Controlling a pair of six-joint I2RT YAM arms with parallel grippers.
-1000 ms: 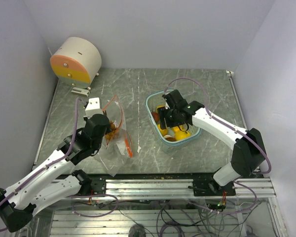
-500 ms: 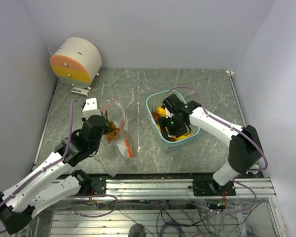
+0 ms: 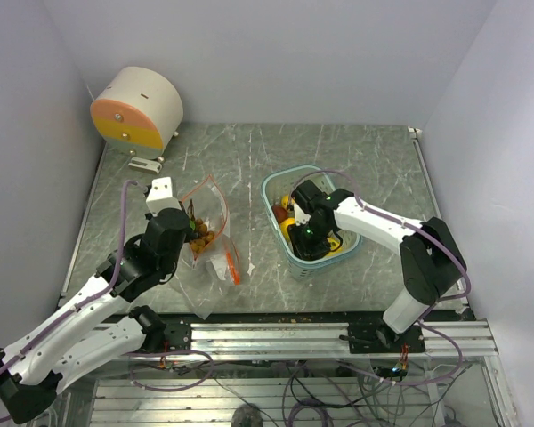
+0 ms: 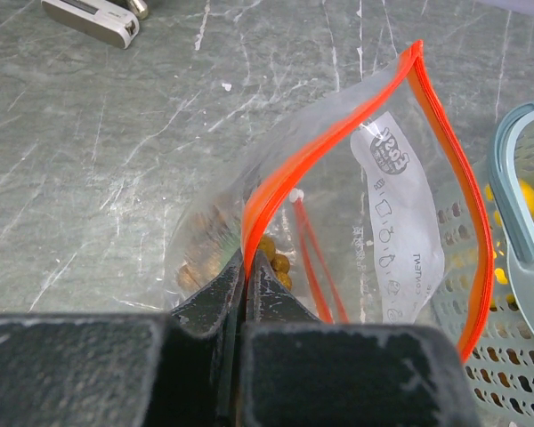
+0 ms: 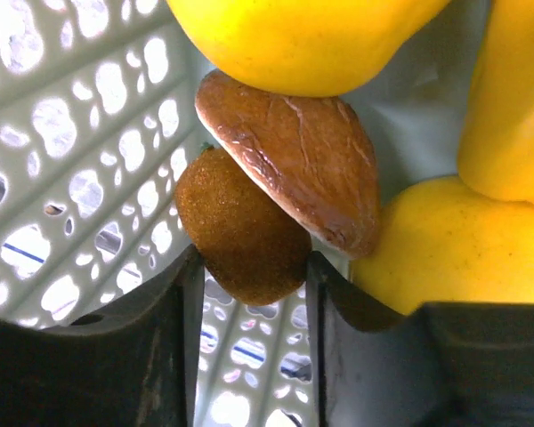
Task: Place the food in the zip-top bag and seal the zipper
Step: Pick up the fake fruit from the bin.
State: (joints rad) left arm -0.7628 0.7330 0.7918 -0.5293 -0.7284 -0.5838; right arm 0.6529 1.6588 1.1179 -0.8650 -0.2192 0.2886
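Observation:
The clear zip-top bag (image 3: 212, 240) with an orange zipper rim stands open left of centre. My left gripper (image 3: 189, 235) is shut on its near rim; the left wrist view shows the jaws (image 4: 249, 260) pinching the orange strip of the bag (image 4: 392, 178). Brown-yellow grapes (image 4: 278, 260) lie inside. My right gripper (image 3: 304, 236) is down in the light-blue basket (image 3: 269, 189). In the right wrist view its jaws (image 5: 251, 267) press both sides of a brown fuzzy fruit (image 5: 240, 222). A brown flat piece (image 5: 294, 151) and yellow fruits (image 5: 294, 36) lie beside it. A dark red fruit (image 3: 279, 213) sits at the basket's left.
A white and orange cylinder (image 3: 138, 108) stands at the back left, with a small silver piece (image 3: 145, 163) in front of it. An aluminium rail (image 3: 276, 334) runs along the near edge. The basket's perforated wall (image 5: 71, 133) is close on the right gripper's left.
My right gripper has moved nearer and lower into the basket, down among the fruit. My left arm has stayed about in place, still holding the bag's rim.

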